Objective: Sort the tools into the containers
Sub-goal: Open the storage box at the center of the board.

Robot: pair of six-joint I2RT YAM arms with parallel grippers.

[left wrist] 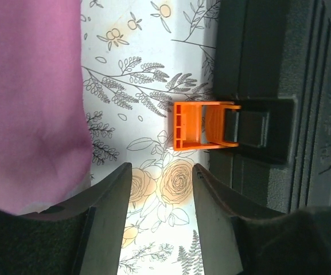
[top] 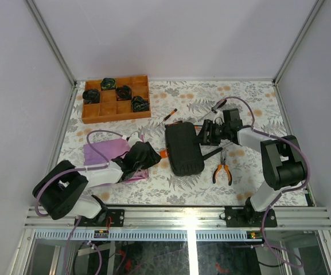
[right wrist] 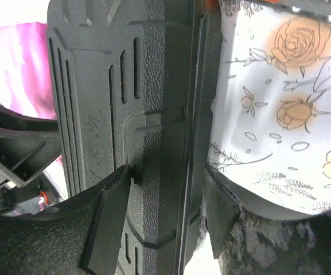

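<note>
Purple cloth (top: 103, 152) sits at 9 o'clock of the left gripper (top: 141, 156), not in play. Left gripper has its jaws apart and nothing between them; on the left wrist view only the flowered table (left wrist: 148, 69) shows in the gap.

Orange latch (left wrist: 202, 126) lies ahead of the fingers (left wrist: 116, 189) at about 1 o'clock, near but not touching. From above it's at 3 o'clock of that gripper, just beside it. It sits midway along the 9 o'clock long side of the case (top: 183, 148), so it faces the left arm, and left is clearly nearer.

Case is shut and flat on the table, long axis roughly 12-to-6 on the top view.

Right gripper (top: 209, 134) is on the opposite long side, at 3 o'clock of the case. On the right wrist view its jaws are spread wide and straddle the case's edge, one finger (right wrist: 111, 200) over the lid, the other on the table side. Can't tell whether it's pinching or just bracketing.

Tools I can see are outside: screwdriver (top: 170, 114) at 11 o'clock of the case, pliers (top: 222, 171) at 4 o'clock, near the right arm.

My read: nothing gets sorted until the lid is up, so the latch comes first. Left needs a short push forward, nudged toward 1 o'clock, while right steadies the far side.
</note>
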